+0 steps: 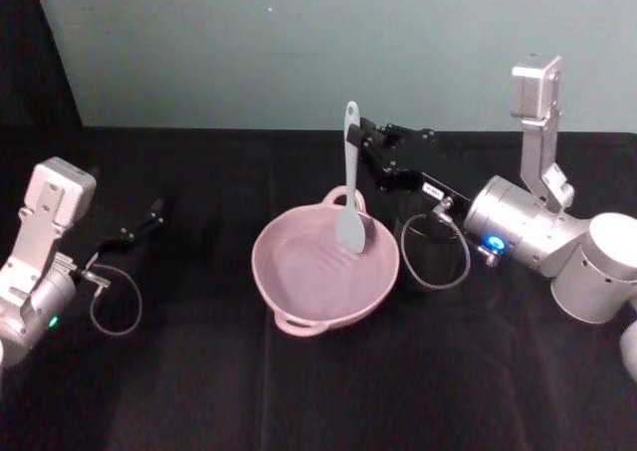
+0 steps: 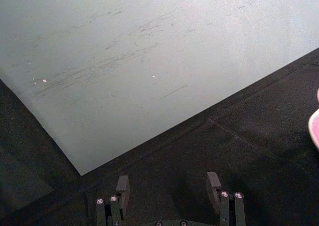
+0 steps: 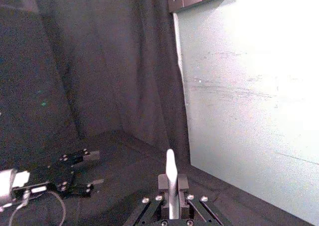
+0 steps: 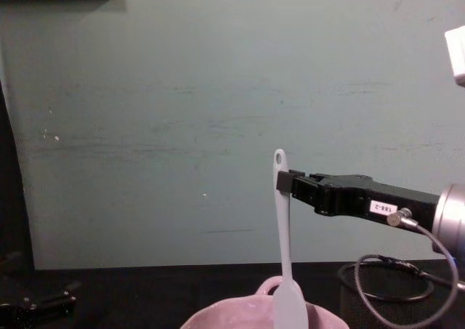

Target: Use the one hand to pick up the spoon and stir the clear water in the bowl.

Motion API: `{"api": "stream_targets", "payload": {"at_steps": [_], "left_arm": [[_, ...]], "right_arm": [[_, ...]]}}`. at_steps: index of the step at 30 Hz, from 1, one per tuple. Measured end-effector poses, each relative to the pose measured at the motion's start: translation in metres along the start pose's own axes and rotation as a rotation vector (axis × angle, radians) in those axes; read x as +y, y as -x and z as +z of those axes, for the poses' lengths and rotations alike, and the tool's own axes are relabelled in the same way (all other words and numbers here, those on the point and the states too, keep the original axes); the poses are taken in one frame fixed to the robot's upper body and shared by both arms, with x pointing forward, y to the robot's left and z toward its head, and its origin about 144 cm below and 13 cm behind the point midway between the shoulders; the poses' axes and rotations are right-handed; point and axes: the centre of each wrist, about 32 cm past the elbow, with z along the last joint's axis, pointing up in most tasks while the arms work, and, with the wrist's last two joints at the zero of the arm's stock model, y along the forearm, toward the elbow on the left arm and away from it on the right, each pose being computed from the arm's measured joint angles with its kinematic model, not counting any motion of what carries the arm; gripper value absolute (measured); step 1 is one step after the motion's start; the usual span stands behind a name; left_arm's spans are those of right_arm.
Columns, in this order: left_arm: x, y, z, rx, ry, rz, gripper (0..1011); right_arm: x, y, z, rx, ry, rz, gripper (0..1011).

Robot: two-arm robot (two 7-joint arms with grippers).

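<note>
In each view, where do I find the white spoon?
Head view: spoon upright, centre, at the bowl's far rim.
Chest view: lower centre, rising from the bowl.
Right wrist view: handle clamped in the right tool.
Left wrist view: bowl's pink edge instead.
Shared landmark: the right tool on its handle.

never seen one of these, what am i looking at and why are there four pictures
It is a two-armed robot, photographed by its own cameras: one on its head, one on its chest, one on each wrist. On the black-covered table sits a pink bowl. The right gripper is shut on a white spoon, holding it upright by the handle with the blade down at the bowl. The left gripper sits open off to the left, holding nothing.
</note>
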Motion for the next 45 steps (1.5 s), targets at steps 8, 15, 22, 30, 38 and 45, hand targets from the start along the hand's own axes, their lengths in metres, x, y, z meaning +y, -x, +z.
{"api": "stream_targets", "payload": {"at_steps": [8, 15, 22, 30, 38, 45], "left_arm": [[0.0, 0.0, 0.0, 0.0, 0.0, 0.0, 1011], [0.0, 0.0, 0.0, 0.0, 0.0, 0.0, 1011], [0.0, 0.0, 0.0, 0.0, 0.0, 0.0, 1011], [0.0, 0.0, 0.0, 0.0, 0.0, 0.0, 1011], [0.0, 0.0, 0.0, 0.0, 0.0, 0.0, 1011], [0.0, 0.0, 0.0, 0.0, 0.0, 0.0, 1011]], "right_arm": [[-0.008, 0.022, 0.003, 0.004, 0.023, 0.028, 114], [0.002, 0.037, 0.003, 0.018, 0.031, 0.086, 114], [0.024, 0.041, 0.002, 0.025, 0.037, 0.129, 114], [0.048, 0.035, 0.0, 0.012, 0.032, 0.126, 114], [0.052, 0.023, 0.002, 0.003, 0.028, 0.083, 114], [0.043, 0.01, 0.003, 0.002, 0.024, 0.033, 114]]}}
